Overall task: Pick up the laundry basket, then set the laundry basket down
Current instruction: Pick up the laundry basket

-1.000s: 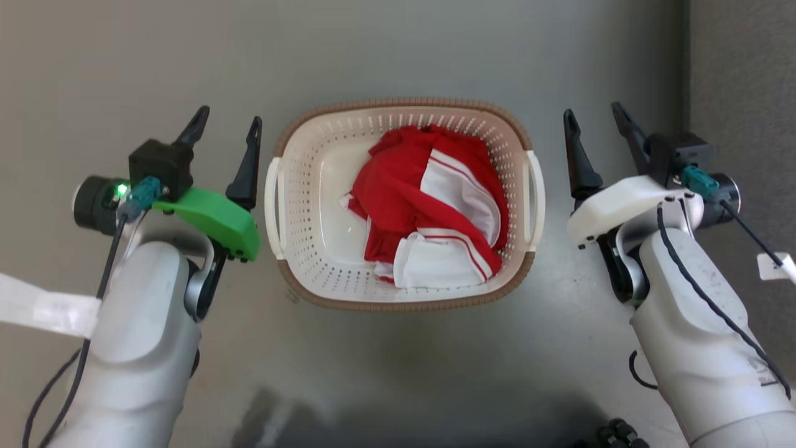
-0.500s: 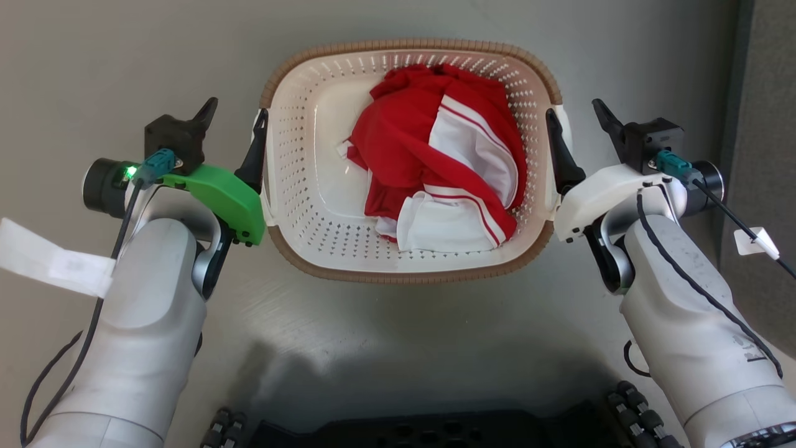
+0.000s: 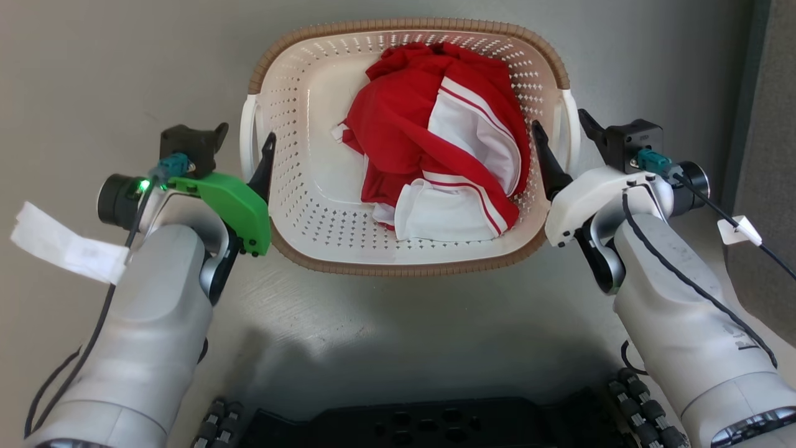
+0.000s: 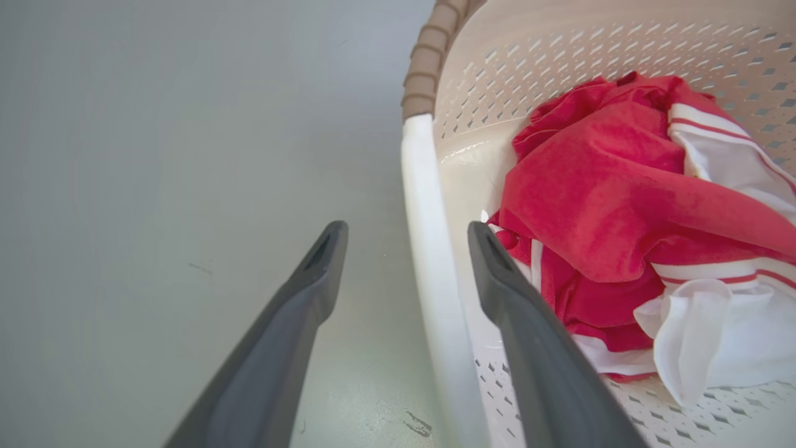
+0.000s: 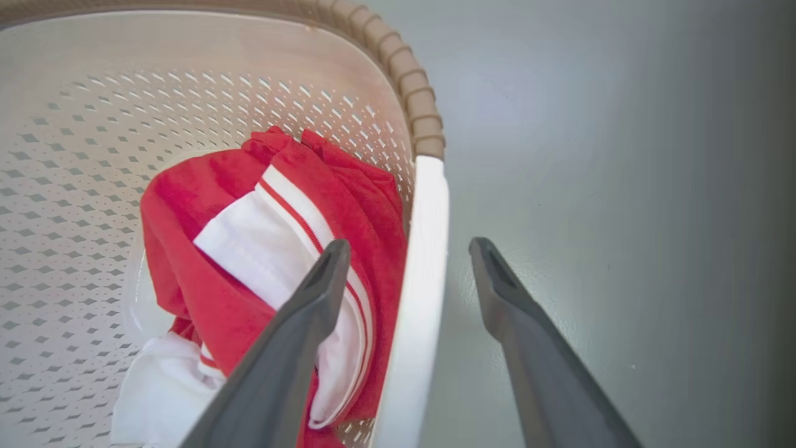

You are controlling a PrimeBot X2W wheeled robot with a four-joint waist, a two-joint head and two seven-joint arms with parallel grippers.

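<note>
The cream-white perforated plastic laundry basket with a brown woven-look rim [image 3: 404, 269] sits upper middle of the frame on the grey floor [image 3: 124, 62]. The left gripper [image 3: 245, 132] and right gripper [image 3: 558, 120] straddle its white loop handles [image 4: 429, 249], fingers [image 4: 298, 298] apart. Looks like the grasping step: both must clamp, then lift level.

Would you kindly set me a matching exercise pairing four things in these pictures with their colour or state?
1. laundry basket rim
2. clothing in the basket
3. left hand
4. left wrist cover

A. green
B. red and white
C. brown
D. open, straddling a white handle

Pairs: 1-C, 2-B, 3-D, 4-A.
</note>
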